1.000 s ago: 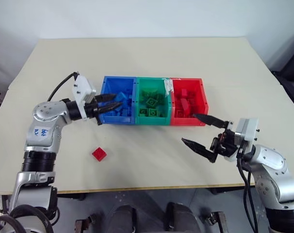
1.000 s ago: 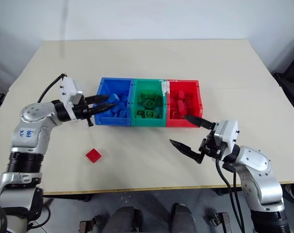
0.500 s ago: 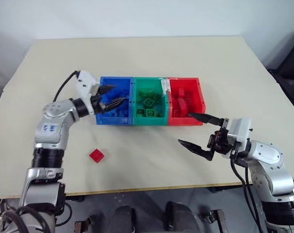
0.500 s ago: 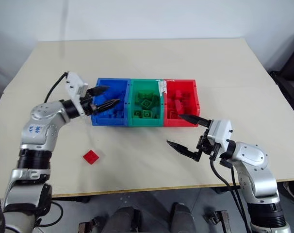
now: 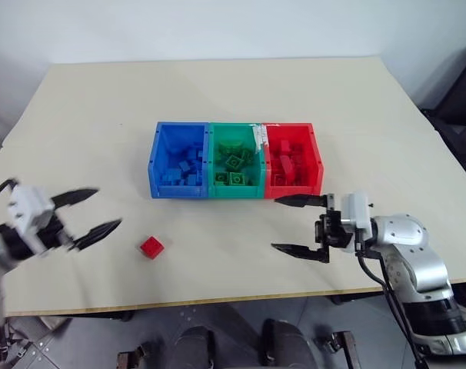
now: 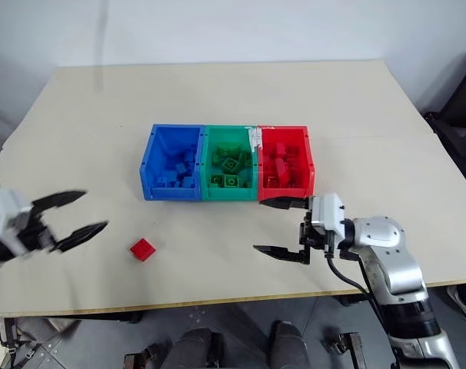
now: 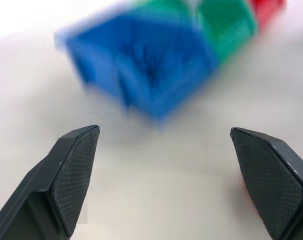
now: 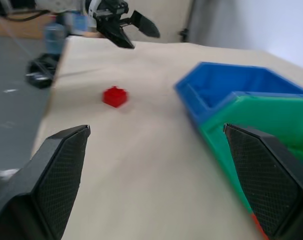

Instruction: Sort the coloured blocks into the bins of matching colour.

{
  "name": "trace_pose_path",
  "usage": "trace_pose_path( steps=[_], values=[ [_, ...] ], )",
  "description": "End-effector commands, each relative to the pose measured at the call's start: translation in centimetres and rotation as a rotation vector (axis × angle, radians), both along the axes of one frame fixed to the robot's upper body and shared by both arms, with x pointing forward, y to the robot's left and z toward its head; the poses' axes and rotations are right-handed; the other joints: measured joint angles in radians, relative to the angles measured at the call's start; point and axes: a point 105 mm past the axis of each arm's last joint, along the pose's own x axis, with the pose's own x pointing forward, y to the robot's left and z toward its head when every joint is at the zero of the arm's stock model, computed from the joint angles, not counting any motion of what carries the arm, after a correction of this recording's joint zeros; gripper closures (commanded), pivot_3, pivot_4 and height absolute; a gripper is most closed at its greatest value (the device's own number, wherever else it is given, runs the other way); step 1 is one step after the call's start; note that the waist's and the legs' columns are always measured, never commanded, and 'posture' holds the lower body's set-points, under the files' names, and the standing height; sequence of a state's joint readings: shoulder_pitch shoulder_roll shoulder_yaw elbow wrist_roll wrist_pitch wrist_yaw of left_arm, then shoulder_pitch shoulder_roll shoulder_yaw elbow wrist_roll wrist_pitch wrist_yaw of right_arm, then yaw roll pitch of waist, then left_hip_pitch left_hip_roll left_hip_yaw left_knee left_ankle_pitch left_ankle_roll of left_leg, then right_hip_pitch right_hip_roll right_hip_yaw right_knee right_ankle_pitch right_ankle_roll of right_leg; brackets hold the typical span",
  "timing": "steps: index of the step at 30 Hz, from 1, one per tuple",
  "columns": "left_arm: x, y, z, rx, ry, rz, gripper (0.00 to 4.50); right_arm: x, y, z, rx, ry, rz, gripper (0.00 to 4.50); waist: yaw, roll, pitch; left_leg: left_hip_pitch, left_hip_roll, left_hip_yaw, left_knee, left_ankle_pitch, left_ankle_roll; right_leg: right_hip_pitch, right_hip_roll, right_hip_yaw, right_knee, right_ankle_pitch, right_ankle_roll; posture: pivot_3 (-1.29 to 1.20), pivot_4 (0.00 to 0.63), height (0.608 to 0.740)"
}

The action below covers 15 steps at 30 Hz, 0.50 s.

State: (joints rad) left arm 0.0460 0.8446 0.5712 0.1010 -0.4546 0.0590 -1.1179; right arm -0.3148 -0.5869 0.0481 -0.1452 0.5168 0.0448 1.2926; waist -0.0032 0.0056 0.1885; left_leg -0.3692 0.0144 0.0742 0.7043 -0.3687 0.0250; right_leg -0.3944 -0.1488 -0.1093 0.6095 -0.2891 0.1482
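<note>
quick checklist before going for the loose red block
1. Red block lies alone on the table, nothing touching it: ok
2. Left end effector open and empty: ok
3. Right end effector open and empty: ok
4. Left end effector beside the block, not yet over it: ok
5. Red bin has room on top for one more: ok
6. Block's studs facing up: ok
</note>
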Motion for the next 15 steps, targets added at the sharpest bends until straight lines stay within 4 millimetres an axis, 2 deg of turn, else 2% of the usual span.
trace_pose_path(
  steps=[1,4,6,10,15],
  values=[
    [-1.9,3.5,0.1,0.04,0.006,0.085,0.06,-0.9,0.9,-0.4,-0.04,-0.007,0.098,0.0,0.003,0.0,0.0,0.0,0.0,0.0,0.0,0.0,0.0,0.0,0.0,0.0,0.0,0.0,0.0,0.0,0.15,0.74],
    [-3.3,4.1,-0.9,0.052,0.068,0.082,0.06,-1.5,1.2,-1.1,-0.077,-0.007,0.144,0.0,0.002,0.0,0.0,0.0,0.001,0.0,-0.001,-0.001,0.0,0.0,-0.001,0.0,0.0,0.0,0.0,0.0,0.15,0.74],
    [-4.1,3.3,-1.7,0.05,0.118,0.039,0.06,-1.5,1.1,-1.3,-0.088,-0.007,0.147,0.0,0.002,0.0,0.0,0.0,0.001,0.0,-0.001,-0.001,0.001,0.0,-0.002,0.0,0.0,0.0,0.0,0.0,0.15,0.74],
    [-4.5,-0.2,-2.4,0.019,0.147,-0.062,0.06,-1.4,0.5,-1.4,-0.098,-0.013,0.13,0.0,0.003,-0.001,0.0,0.0,0.001,-0.001,-0.001,-0.002,0.001,0.0,-0.002,0.0,0.0,0.0,0.0,0.0,0.15,0.74],
    [-4.0,-5.7,-3.2,0.024,0.194,-0.172,0.06,-1.0,-1.1,-2.0,-0.136,-0.027,0.093,0.0,0.001,-0.001,0.0,0.0,0.001,-0.001,-0.001,-0.002,0.001,0.0,-0.002,0.0,-0.001,0.0,0.0,0.0,0.15,0.74]
  ],
)
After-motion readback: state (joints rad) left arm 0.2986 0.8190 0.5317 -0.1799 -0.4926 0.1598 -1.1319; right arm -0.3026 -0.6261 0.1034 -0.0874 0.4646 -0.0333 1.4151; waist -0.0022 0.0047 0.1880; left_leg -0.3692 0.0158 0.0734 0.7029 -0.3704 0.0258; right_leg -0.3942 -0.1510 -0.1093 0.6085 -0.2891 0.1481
